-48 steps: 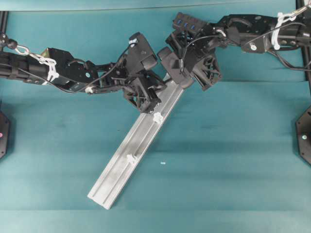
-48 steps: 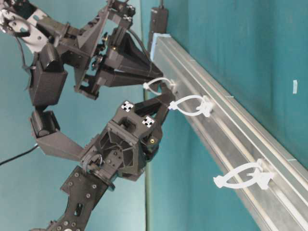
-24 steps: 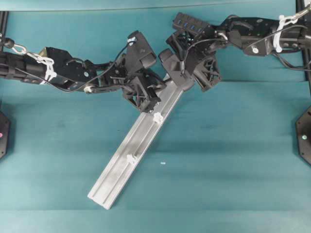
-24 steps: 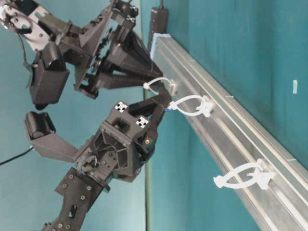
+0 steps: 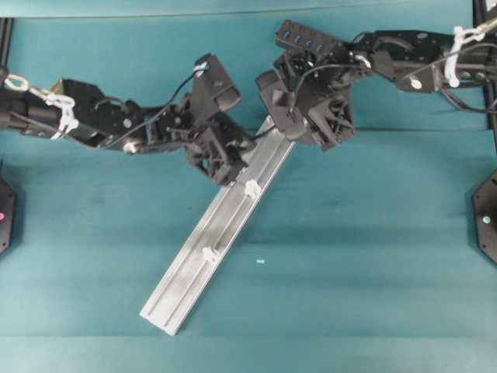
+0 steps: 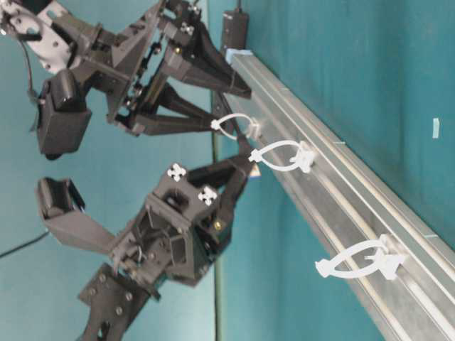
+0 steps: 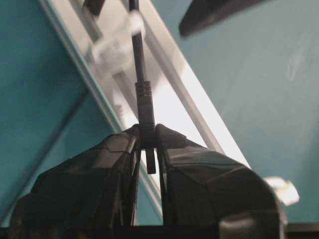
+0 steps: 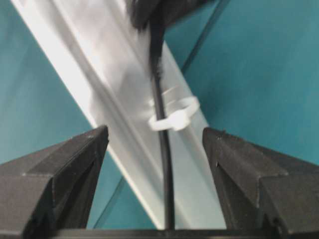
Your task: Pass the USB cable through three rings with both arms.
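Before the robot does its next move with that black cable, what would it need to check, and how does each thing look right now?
1. Left gripper shut on the USB cable near its plug: ok.
2. Right gripper open, off the cable: ok.
3. Cable runs through the first ring: ok, as the right wrist view shows.
4. Cable through the second ring: not ok; the plug sits just short of it.
5. Third ring free of cable and unblocked: ok.
6. Plug lined up with the second ring's opening: cannot tell.
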